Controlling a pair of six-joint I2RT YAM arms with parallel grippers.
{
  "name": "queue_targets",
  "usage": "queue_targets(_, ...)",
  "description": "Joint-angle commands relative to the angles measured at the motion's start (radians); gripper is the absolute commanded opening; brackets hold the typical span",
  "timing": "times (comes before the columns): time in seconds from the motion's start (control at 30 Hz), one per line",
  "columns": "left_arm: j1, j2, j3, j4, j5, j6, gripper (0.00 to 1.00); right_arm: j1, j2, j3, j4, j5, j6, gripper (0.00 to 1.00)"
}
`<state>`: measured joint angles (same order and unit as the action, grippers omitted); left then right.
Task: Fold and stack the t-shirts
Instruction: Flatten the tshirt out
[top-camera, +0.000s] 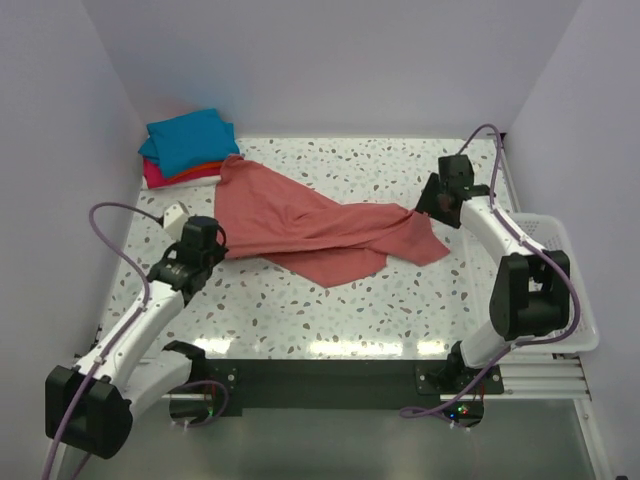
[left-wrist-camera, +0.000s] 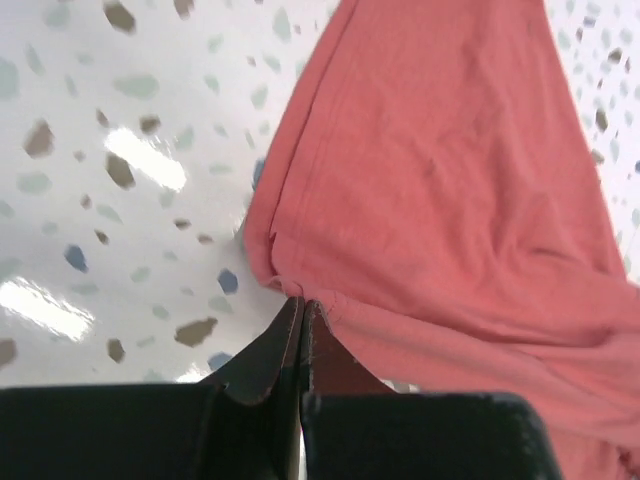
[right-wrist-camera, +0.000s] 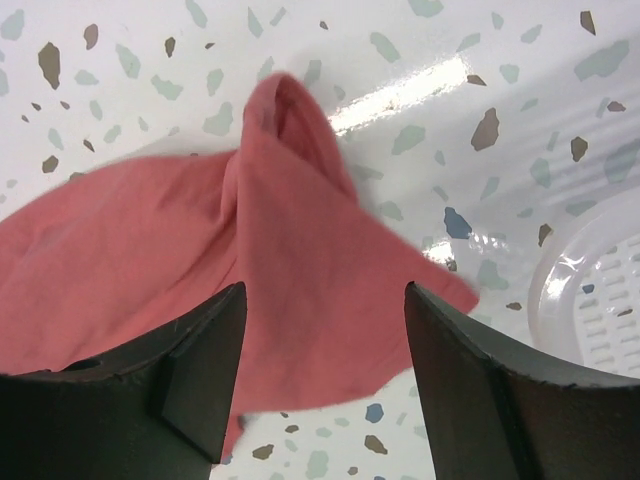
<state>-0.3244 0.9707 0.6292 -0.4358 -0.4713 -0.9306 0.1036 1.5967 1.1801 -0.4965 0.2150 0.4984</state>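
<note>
So, the folded t-shirt stack (top-camera: 188, 148), teal-blue on top, is parked in the back-left corner. The left gripper (left-wrist-camera: 303, 308) is pinched closed on the left hem of the salmon-pink t-shirt (top-camera: 310, 225), which is stretched, crumpled, across mid-table. Bare speckled table (top-camera: 300, 310) is seen in front. The right gripper (right-wrist-camera: 325, 340) is spread wide over the shirt's right end, nothing held. The white mesh basket (top-camera: 565, 290) is set on the table at the right edge.

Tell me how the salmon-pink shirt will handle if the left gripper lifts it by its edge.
Probably floppy: the salmon-pink t-shirt lies in twisted folds, so it should sag from the left gripper. Likely light, being thin cloth. It may slide easily on the glossy table.
</note>
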Motion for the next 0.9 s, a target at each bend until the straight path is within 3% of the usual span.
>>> queue_targets(0.0,0.114,-0.023,0.084,-0.007,0.036,0.151,0.00,-0.004,-0.004,-0.025,0.029,-0.012,-0.011,0.68)
queue_targets(0.13,0.250,-0.012,0.113,0.020,0.117,0.199,0.00,-0.001,-0.020,-0.060,0.042,-0.049,-0.006,0.68)
queue_targets(0.33,0.349,0.054,0.125,0.080,0.212,0.225,0.00,0.064,-0.070,-0.167,0.081,-0.066,0.028,0.68)
queue_targets(0.57,0.400,0.106,0.125,0.143,0.295,0.233,0.00,0.176,-0.283,-0.382,0.073,-0.048,0.147,0.68)
queue_targets(0.73,0.410,0.128,0.118,0.169,0.329,0.225,0.00,0.176,-0.441,-0.476,-0.017,-0.016,0.235,0.69)
queue_targets(0.87,0.412,0.132,0.106,0.199,0.370,0.211,0.00,0.177,-0.459,-0.524,-0.013,-0.012,0.262,0.69)
